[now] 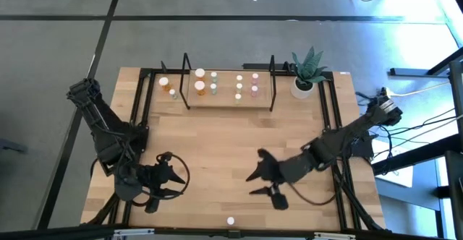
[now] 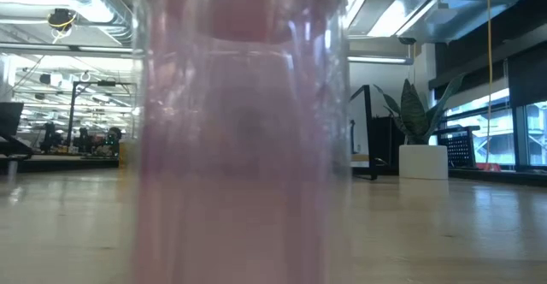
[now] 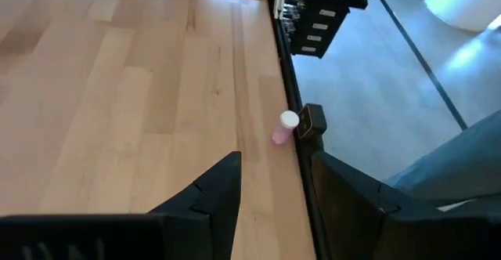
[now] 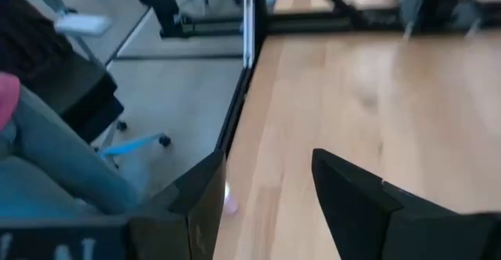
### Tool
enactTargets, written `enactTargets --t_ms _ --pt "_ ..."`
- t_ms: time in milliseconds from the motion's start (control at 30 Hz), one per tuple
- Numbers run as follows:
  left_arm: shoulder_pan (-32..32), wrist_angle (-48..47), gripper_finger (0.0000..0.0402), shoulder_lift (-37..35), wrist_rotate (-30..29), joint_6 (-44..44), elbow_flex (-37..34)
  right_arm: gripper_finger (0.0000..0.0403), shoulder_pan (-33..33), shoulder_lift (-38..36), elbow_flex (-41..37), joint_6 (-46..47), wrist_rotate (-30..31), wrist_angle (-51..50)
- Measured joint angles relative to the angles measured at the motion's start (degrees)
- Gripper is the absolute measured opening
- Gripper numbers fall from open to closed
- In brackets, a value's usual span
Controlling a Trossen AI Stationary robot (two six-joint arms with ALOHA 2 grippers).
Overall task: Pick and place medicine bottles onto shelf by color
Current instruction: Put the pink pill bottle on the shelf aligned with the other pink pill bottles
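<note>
A small pink bottle (image 3: 282, 130) with a round white cap stands ahead of the left gripper (image 3: 270, 189), whose fingers are spread. The right gripper (image 4: 266, 193) is spread too, over smooth pale wood table (image 4: 391, 95).

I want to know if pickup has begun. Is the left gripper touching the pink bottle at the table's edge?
Apart. The left wrist view shows bare wood between the open left gripper and the pink bottle.

Light wooden table (image 1: 224, 142), shelf (image 1: 228, 95) at far edge, potted plant (image 1: 307, 74), pink bottle (image 1: 231, 222) near front edge
</note>
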Motion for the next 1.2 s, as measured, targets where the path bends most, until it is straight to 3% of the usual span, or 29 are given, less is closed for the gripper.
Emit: enactTargets --t_ms 300,467,600,1200 --pt "-0.4 -1.5 0.0151 0.0 -0.2 0.2 0.0 0.0194 1.2 10.8 0.0 3.5 -0.1 1.8" --pt "-0.4 -2.1 0.0151 0.0 -0.1 0.2 0.0 0.0194 0.4 14.8 0.0 0.8 -6.8 1.9" --pt "-0.4 -2.2 0.0151 0.0 -0.1 0.2 0.0 0.0194 -0.3 15.9 0.0 -2.4 -10.9 3.8" --pt "1.1 -2.1 0.0151 0.0 -0.6 -0.3 0.0 0.0192 -0.3 16.0 0.0 -8.9 -10.0 9.6"
